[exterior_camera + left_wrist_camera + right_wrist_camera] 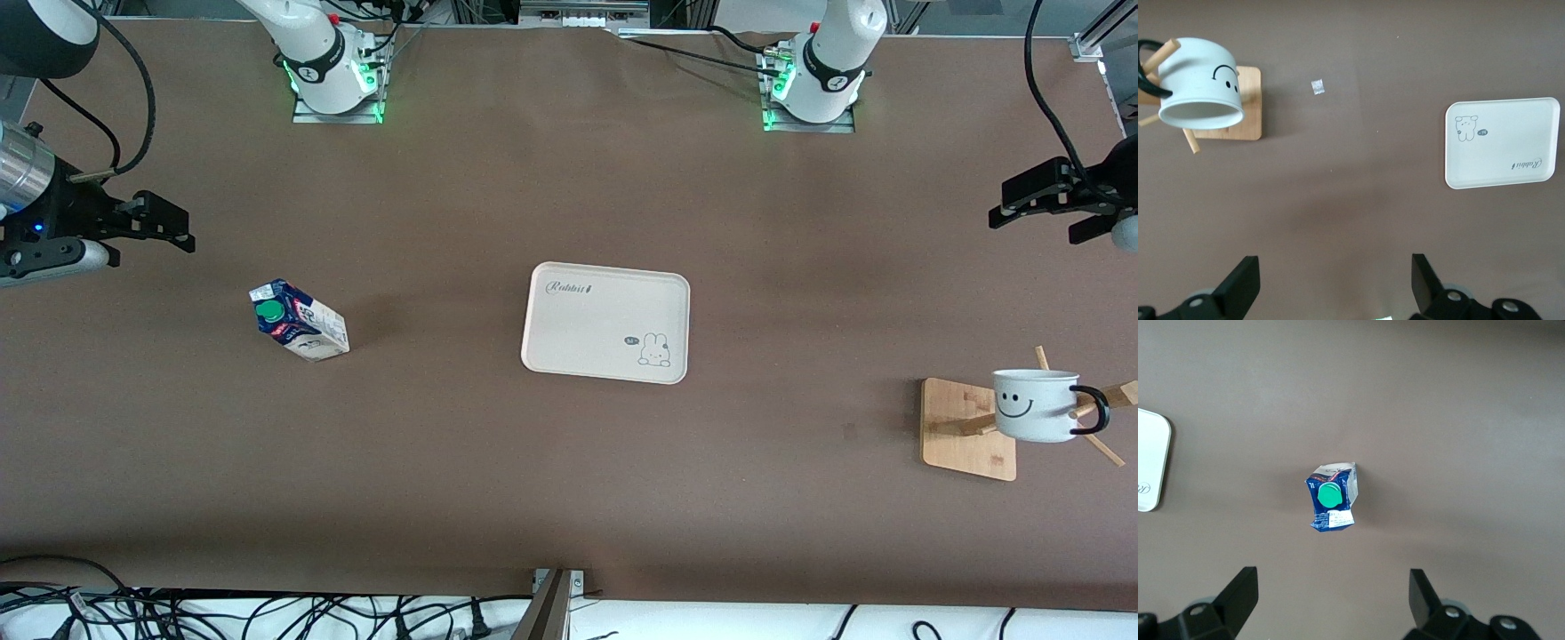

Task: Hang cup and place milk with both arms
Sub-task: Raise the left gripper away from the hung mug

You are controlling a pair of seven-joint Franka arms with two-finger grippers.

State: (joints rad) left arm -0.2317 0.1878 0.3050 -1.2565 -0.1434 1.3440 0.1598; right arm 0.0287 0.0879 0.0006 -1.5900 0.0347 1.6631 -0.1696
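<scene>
Nearest the front camera, toward the left arm's end of the table, the cup (1036, 405) already hangs on a peg of the wooden rack (969, 429), its black handle looped over the peg and its smiley face showing; the left wrist view shows it tilted, mouth outward, on the rack. So the hanging half of the task looks done, and the milk is what remains. A little farther from the camera, the tray (606, 322) lies flat and bare at mid-table, and the milk (298, 321) stands upright on the cloth toward the right arm's end, well apart from the tray, green cap on top. Farther up, the right gripper (158, 222) hovers over bare table near that end, jaws spread wide and holding nothing; in its wrist view the carton sits between and ahead of the two fingers (1238, 593). The left gripper (1040, 197) hangs over the table edge at its own end, also spread and empty, and is still moving. I judge the step in hand to be the approach to the milk: the right arm needs to descend, straddle the carton body below the gable, close firmly enough not to crush it, then carry it to the tray, presumably its destination.
</scene>
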